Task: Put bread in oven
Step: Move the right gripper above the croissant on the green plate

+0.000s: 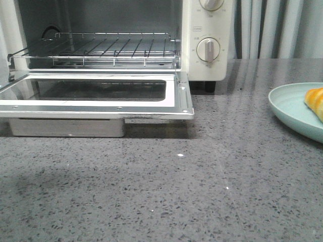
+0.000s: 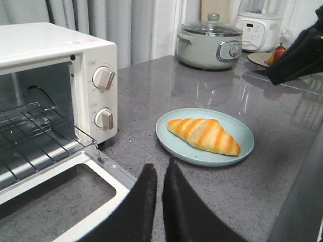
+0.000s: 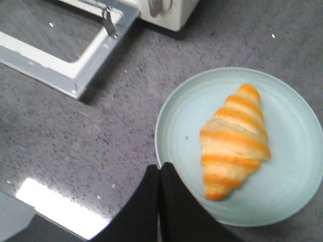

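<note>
Beside right tool (image 3: pixel 159 174), bread (image 3: pixel 235 140).

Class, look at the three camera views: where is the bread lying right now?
The bread lies on the pale green plate on the grey countertop, to the right of the open oven; the front view shows it only at the far right edge.

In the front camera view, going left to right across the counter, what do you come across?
Open oven door → the oven's lower dial → bare grey countertop → mint-green plate → the bread, cut off at the right edge.
</note>
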